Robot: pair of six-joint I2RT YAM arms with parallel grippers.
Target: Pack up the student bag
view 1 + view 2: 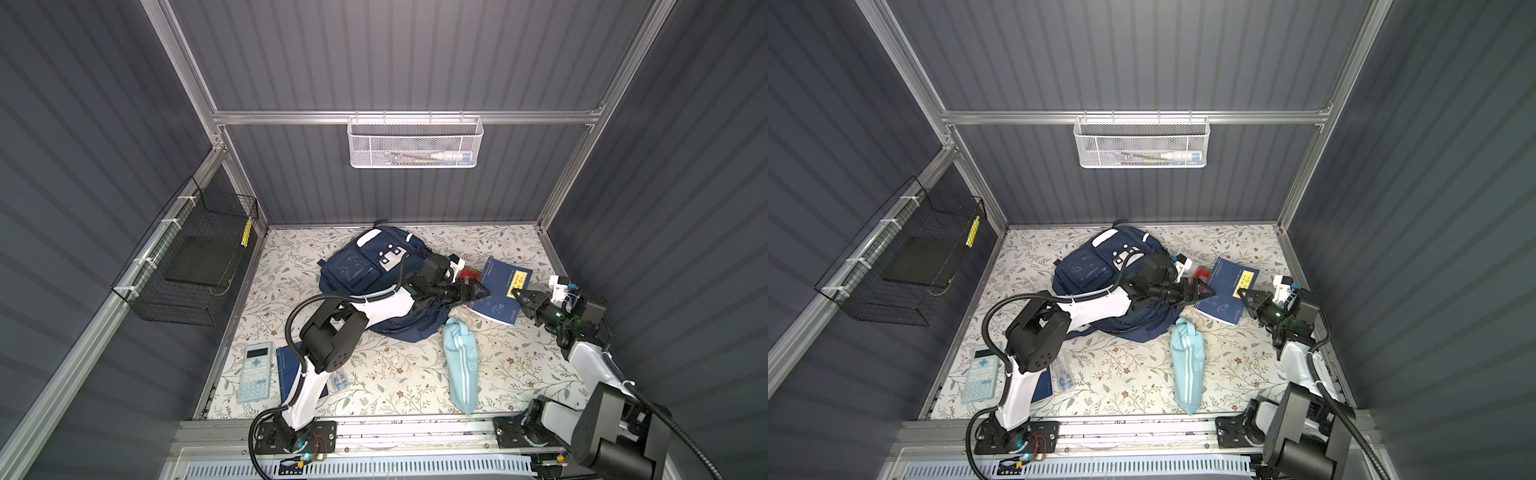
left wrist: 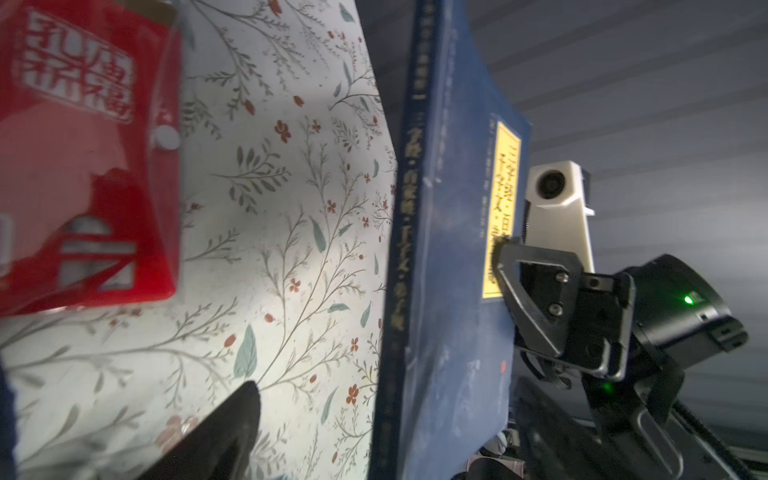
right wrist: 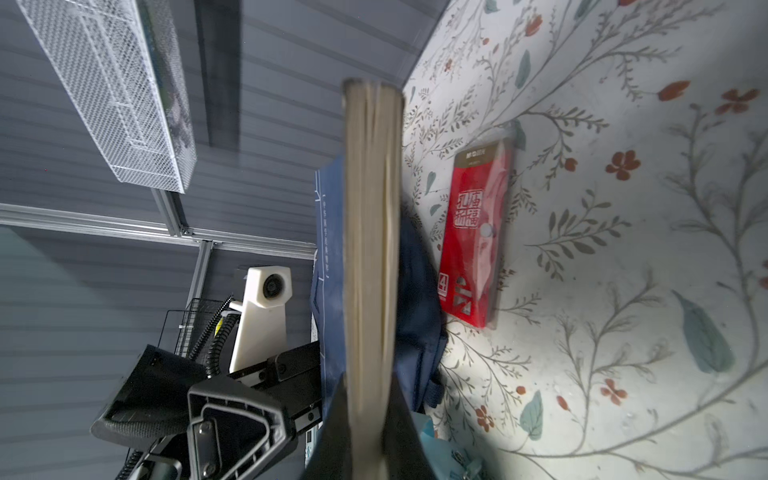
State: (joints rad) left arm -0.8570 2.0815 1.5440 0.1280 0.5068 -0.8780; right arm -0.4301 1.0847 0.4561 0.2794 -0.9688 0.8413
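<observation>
The student bag (image 1: pixel 365 266) (image 1: pixel 1088 270), navy with white patches, lies at the back of the floral table under my left arm. A blue book with a yellow label (image 1: pixel 503 291) (image 1: pixel 1227 291) (image 2: pixel 449 249) is tilted up off the table to its right. My right gripper (image 1: pixel 517 293) (image 1: pixel 1241 293) (image 3: pixel 368 436) is shut on the book's page edge (image 3: pixel 372 208). My left gripper (image 1: pixel 478 291) (image 1: pixel 1204 291) stands open at the book's spine side. One of its fingers (image 2: pixel 224 432) is apart from the cover.
A red packet (image 1: pixel 469 272) (image 2: pixel 83 166) (image 3: pixel 476 241) lies flat beside the bag, behind the book. A light-blue striped pouch (image 1: pixel 459 365) lies at front centre, a calculator (image 1: pixel 254 372) at front left. A white mesh basket (image 1: pixel 415 143) and a black wire basket (image 1: pixel 187 262) hang on the walls.
</observation>
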